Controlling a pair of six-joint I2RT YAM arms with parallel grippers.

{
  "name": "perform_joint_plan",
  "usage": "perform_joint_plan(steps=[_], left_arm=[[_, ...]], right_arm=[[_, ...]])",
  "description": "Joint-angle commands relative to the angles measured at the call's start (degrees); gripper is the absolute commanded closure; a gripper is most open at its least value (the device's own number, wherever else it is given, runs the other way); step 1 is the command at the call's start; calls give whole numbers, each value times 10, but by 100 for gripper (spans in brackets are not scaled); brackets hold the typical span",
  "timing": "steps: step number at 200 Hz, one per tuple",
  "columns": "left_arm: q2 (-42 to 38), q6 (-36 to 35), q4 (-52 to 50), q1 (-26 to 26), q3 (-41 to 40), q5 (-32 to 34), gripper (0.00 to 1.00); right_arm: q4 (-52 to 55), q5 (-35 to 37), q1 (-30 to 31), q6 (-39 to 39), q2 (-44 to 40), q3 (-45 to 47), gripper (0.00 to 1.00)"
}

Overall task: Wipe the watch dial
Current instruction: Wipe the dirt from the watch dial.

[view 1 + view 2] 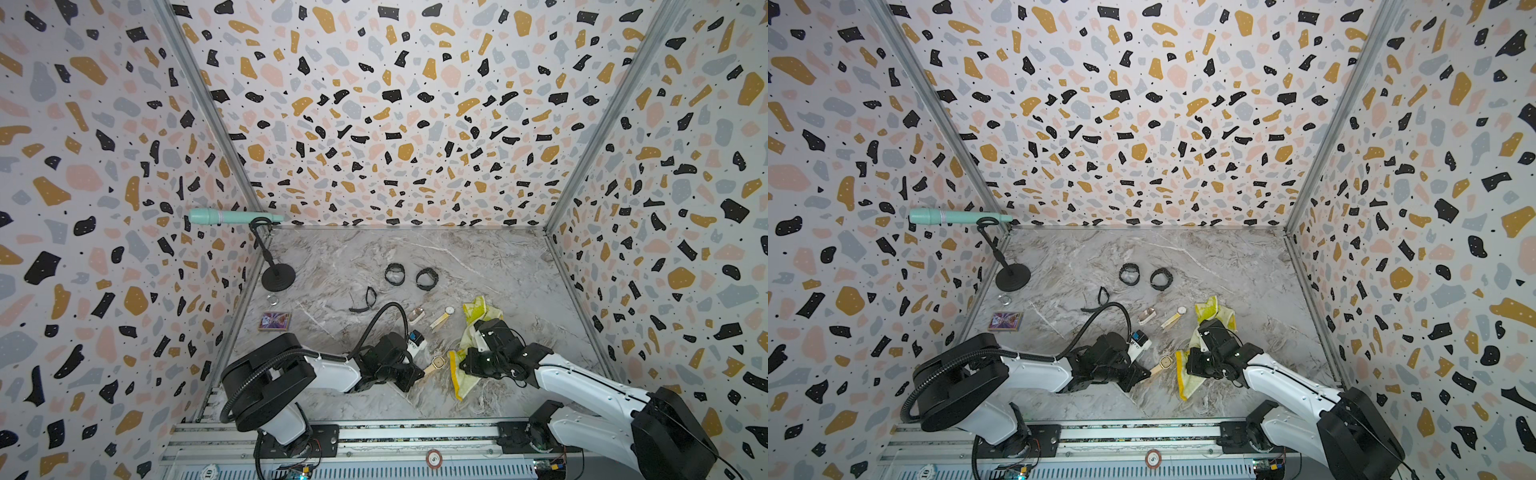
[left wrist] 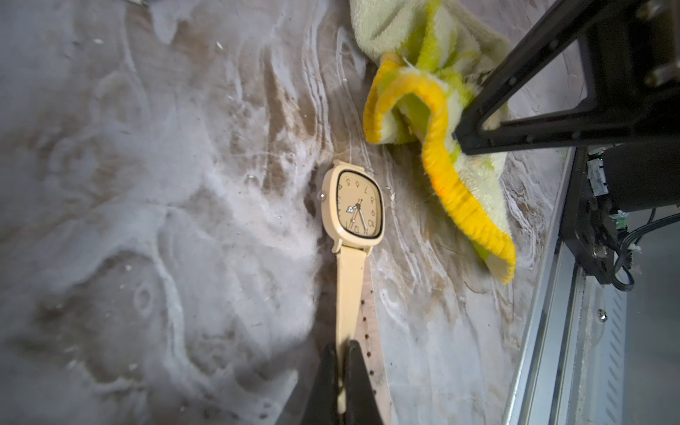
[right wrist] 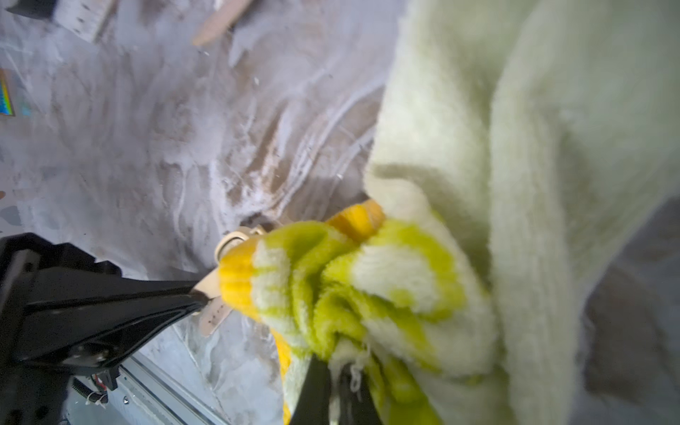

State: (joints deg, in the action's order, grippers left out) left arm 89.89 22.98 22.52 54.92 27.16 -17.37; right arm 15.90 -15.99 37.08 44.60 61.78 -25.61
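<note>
Cream watch (image 2: pixel 355 206) lies on the marble table (image 2: pixel 147 184), strap pinched in the left gripper (image 2: pixel 342 347). Just right of it, the right gripper (image 3: pixel 340 371) clamps the yellow-green cloth (image 3: pixel 404 279).

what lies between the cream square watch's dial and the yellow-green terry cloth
Only a narrow strip of bare grey marble tabletop. In the left wrist view the cream square watch dial and the yellow-green terry cloth sit close but apart.

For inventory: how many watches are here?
7 watches: three black at the back, two pale mid-table, one white by the left arm, one in the left tool. Cloth may hide more.
</note>
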Motion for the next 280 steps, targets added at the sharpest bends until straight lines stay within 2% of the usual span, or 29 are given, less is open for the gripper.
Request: perform_joint_plan(steps=[1,49,90,129,225,254,280], left_arm=[[13,-1,-94,-4,-21,28,100],[19,-3,-93,-4,-17,28,100],[19,-4,-92,-4,-21,29,100],[14,-2,-92,-4,-28,30,100],[7,2,-87,-13,-38,28,100],[3,0,-94,-17,-33,30,100],[-4,3,-97,-21,-31,34,100]], right_arm=[[-14,-2,26,-15,9,-44,100],[-103,-25,84,-15,100,-72,100],[-133,-23,86,-16,170,-65,100],[-118,-6,73,2,224,-47,100],[7,42,-11,-19,203,-14,100],[-4,28,-25,-19,192,7,100],[6,18,-43,-32,150,9,100]])
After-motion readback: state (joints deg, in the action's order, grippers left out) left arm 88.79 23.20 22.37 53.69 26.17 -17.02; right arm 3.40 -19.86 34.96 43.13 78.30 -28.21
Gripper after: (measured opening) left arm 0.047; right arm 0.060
